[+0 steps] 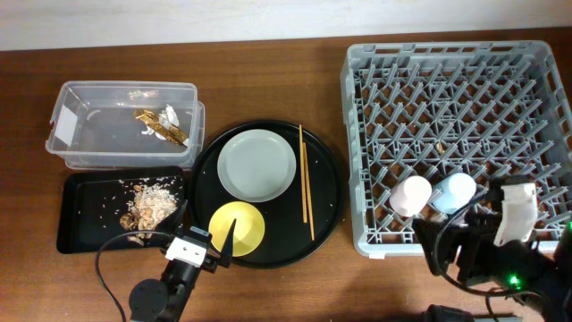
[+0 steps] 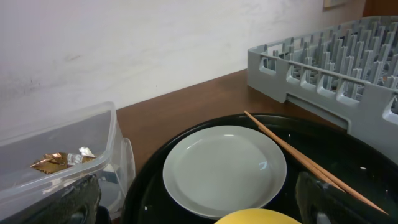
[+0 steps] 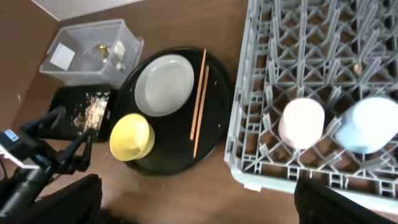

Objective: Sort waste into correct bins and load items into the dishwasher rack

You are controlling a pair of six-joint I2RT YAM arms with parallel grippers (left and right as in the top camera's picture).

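Note:
The grey-green plate (image 1: 256,165), yellow bowl (image 1: 237,227) and chopsticks (image 1: 304,174) lie on the round black tray (image 1: 326,215). The pink cup (image 1: 411,195) and blue cup (image 1: 454,190) stand upside down in the grey rack (image 1: 447,98). The clear tub (image 1: 89,134) holds the golden wrapper (image 1: 164,128) and white tissue (image 1: 170,114). Food scraps (image 1: 150,206) lie in the shallow black tray (image 1: 80,224). My left gripper (image 1: 204,228) is open and empty beside the bowl, facing the plate (image 2: 224,165). My right gripper (image 1: 454,231) is open and empty above the rack's front edge.
The rack fills the right side of the wooden table, its near corner (image 3: 249,180) just under my right gripper. The tub and the shallow black tray sit close against the round tray's left side.

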